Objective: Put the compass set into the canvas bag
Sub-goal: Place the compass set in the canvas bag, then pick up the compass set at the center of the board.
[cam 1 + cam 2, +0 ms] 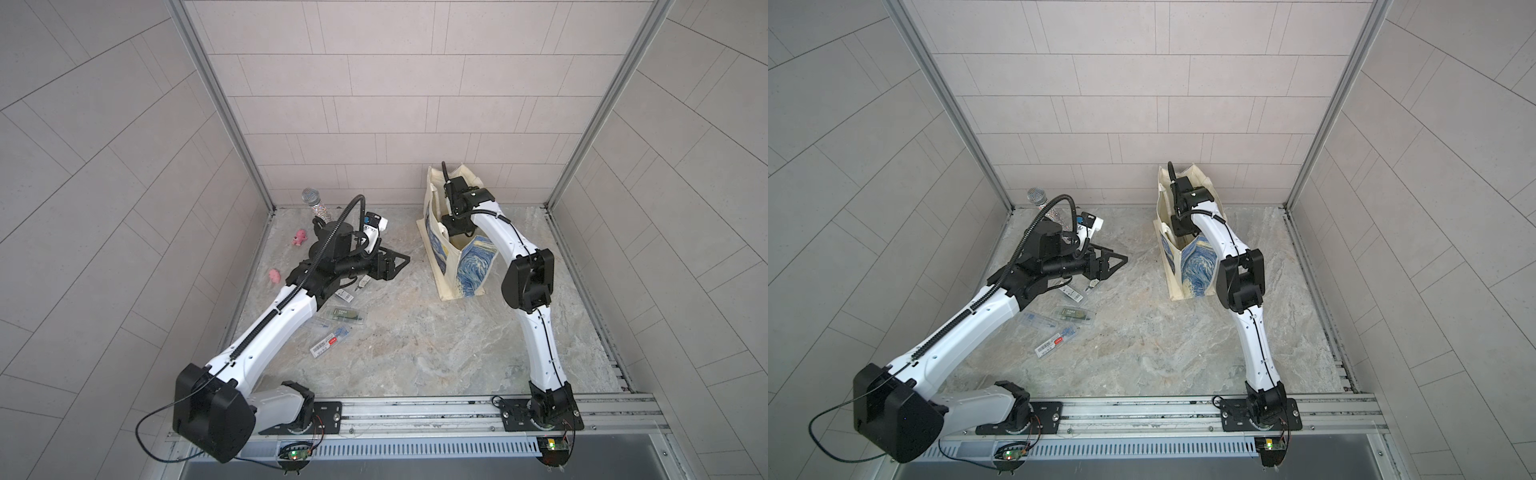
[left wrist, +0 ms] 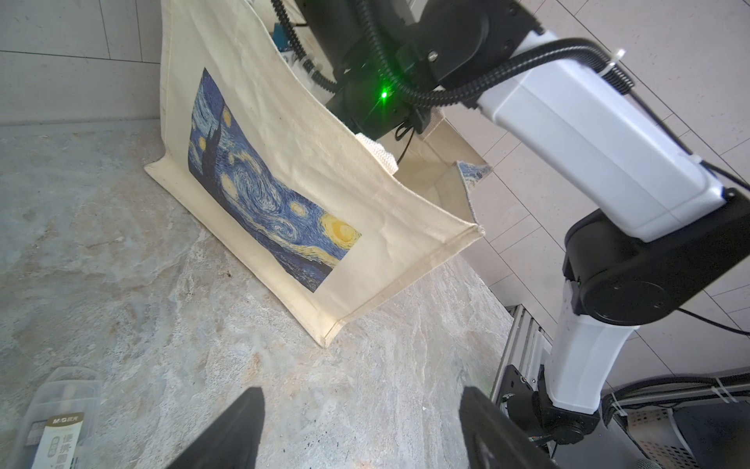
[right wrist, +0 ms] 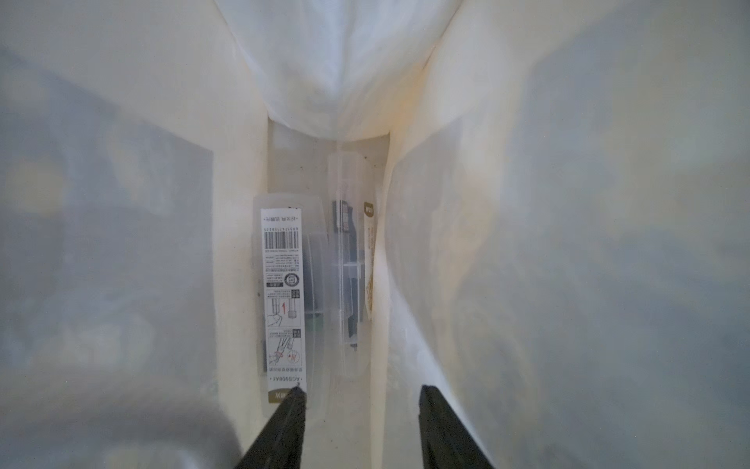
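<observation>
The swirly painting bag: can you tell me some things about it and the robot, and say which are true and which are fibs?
1. The canvas bag stands upright on the table. True.
2. The right pincer is outside the bag. False: it is down inside the bag.
3. Two clear compass cases are at the bag's bottom. True.
4. The left pincer grips a case. False: it is open and empty.
5. More clear cases lie on the table. True.

"M&G" on table case label (image 2: 61, 432), possibly "ACS90841" on bagged compass set label (image 3: 284, 300)
</observation>
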You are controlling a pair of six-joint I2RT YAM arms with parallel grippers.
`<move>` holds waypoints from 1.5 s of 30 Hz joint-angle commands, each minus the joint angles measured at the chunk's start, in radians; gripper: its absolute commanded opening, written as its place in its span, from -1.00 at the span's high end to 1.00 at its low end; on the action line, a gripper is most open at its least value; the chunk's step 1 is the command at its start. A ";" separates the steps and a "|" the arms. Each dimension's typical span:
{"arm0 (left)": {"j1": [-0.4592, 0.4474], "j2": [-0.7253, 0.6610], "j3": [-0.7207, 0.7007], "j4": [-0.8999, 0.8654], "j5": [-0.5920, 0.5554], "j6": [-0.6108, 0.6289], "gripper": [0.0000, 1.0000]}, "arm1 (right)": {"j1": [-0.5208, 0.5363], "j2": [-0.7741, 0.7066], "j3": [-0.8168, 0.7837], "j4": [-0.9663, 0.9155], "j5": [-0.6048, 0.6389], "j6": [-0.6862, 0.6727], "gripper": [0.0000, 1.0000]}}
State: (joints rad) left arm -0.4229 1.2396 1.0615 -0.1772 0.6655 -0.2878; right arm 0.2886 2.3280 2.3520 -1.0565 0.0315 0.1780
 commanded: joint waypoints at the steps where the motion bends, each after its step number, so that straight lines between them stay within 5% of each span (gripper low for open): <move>1: 0.006 -0.006 -0.002 0.002 0.006 0.009 -0.62 | -0.003 -0.119 0.003 -0.033 0.014 -0.002 -0.05; 21: 0.016 -0.013 0.012 -0.008 0.026 -0.004 -0.63 | -0.003 -0.493 -0.116 0.050 0.006 -0.015 -0.28; 33: 0.016 -0.005 0.018 -0.016 0.025 -0.002 -0.63 | 0.000 -0.935 -0.624 0.379 -0.039 -0.011 -0.60; 45: 0.016 0.039 0.044 -0.021 0.030 -0.026 -0.63 | 0.022 -1.246 -0.969 0.496 -0.158 0.009 -0.63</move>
State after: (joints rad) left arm -0.4118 1.2671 1.0622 -0.1925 0.6849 -0.3031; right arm 0.3038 1.1183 1.4326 -0.6186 -0.0776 0.1627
